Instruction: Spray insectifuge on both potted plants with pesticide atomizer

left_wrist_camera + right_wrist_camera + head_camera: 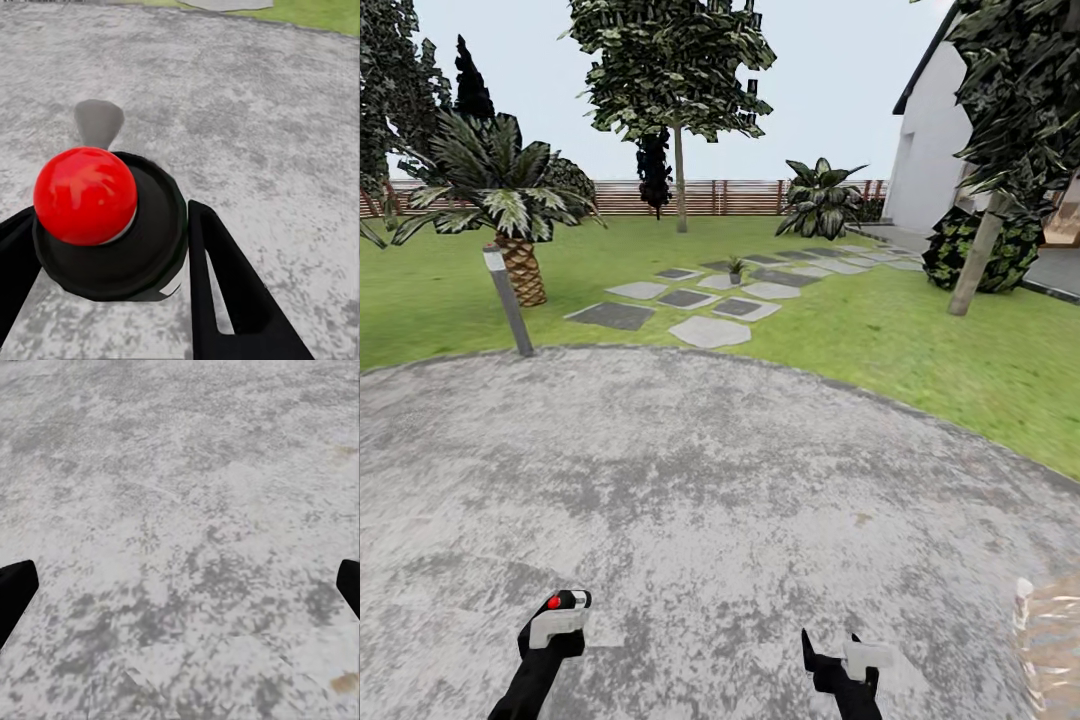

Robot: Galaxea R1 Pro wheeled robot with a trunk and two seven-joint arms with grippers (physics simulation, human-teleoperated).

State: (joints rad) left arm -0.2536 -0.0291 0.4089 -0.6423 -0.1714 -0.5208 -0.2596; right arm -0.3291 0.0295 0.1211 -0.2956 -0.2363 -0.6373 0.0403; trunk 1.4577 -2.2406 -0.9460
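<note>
My left gripper (pixel 560 607) has black fingers (pixel 225 277), thick and pointed like wedges. Behind them sits a light grey block, then a thin black arm. My right gripper (pixel 838 652) looks the same, with black pointed fingers (pixel 15 589), a pale grey block and a black arm.

No legible text or signs.

Under me lies the round grey patio (pixel 710 480), ringed by lawn (pixel 920 330), where flat stepping stones (pixel 708 331) carry one small potted plant (pixel 736 269).
</note>
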